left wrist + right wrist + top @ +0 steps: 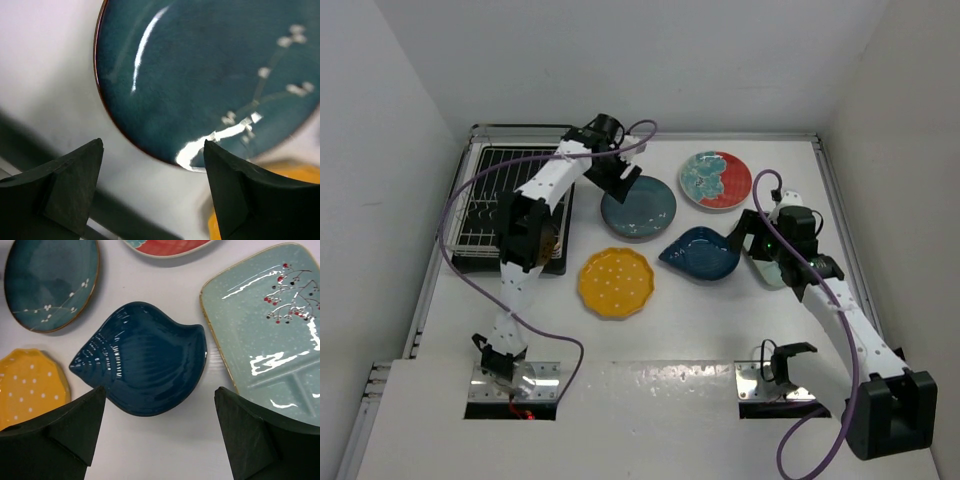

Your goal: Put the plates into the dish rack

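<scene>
We read no text, label, brand, number or sign in any view. The only marks are painted motifs, not writing: white blossom sprigs on the teal plate (50, 280), red berries on the mint plate (270, 325) and white dots on the yellow plate (27, 387).
</scene>
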{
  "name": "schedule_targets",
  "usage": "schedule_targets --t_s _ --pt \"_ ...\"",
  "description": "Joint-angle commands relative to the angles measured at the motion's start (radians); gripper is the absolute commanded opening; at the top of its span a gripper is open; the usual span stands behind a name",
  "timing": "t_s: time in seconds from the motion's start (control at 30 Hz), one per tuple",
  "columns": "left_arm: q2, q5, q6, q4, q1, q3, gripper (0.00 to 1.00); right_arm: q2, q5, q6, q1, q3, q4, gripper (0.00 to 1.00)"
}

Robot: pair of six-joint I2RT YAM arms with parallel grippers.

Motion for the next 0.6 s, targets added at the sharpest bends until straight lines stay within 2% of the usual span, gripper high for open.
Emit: schedule_targets --t_s 0.0,0.13,0.3,0.37,0.47,0.57 --pt "0.041 0.039 -0.167 0.115 0.043 0.024 0.86 -0.005 -0.057 0.050 0.009 0.000 0.075 0.88" --pt "0.078 0.010 -0.202 0.226 0.063 -0.014 0.93 -0.005 -0.099 0.080 0.013 -0.006 0.086 0.87" --pt "0.131 0.120 -0.228 0.226 0.083 -0.128 0.93 0.000 -0.098 0.077 0.019 0.019 0.051 0.87" --pt "0.141 0.157 -0.239 0.226 0.092 -0.177 0.90 -0.006 -0.081 0.065 0.019 0.029 0.039 0.88" --pt "0.141 0.263 -0.239 0.226 0.092 -0.249 0.76 -0.040 -0.029 0.045 0.021 0.039 0.026 0.88" --pt "0.150 0.289 -0.239 0.226 0.092 -0.258 0.53 -0.064 0.007 0.028 0.022 0.043 0.026 0.89"
